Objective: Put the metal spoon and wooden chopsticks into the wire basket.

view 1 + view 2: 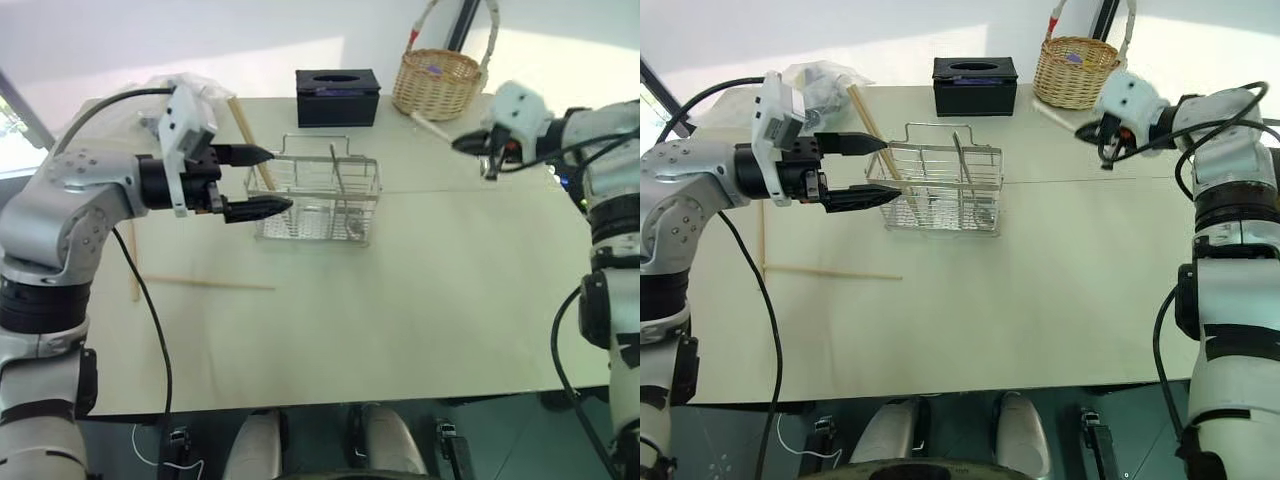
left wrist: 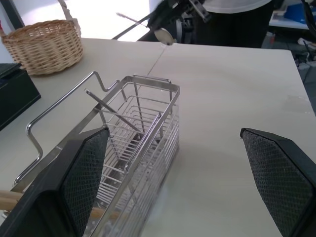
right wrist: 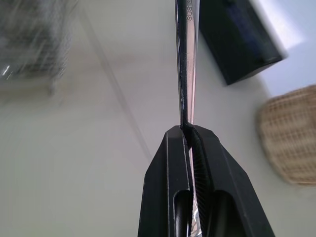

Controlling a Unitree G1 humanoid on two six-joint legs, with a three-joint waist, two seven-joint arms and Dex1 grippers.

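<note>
The wire basket (image 1: 300,222) stands on the table left of centre, with a metal utensil (image 1: 338,172) and two leaning wooden chopsticks (image 1: 246,128) in it. Two more chopsticks lie on the table, one in front of the basket (image 1: 205,285) and one near the left edge (image 1: 135,275). My left gripper (image 1: 279,179) hovers open at the basket's left end, its fingers (image 2: 86,173) apart with nothing between them. My right gripper (image 1: 467,143) is raised over the table's right side, shut on the metal spoon (image 3: 186,59). The spoon's handle sticks out past the fingertips and its bowl (image 2: 163,35) hangs below.
A round wicker basket (image 1: 437,82) with a hoop handle and a black tissue box (image 1: 337,97) stand along the table's far edge. A crumpled clear plastic bag (image 1: 825,78) lies at the back left. A seam crosses the table behind the wire basket.
</note>
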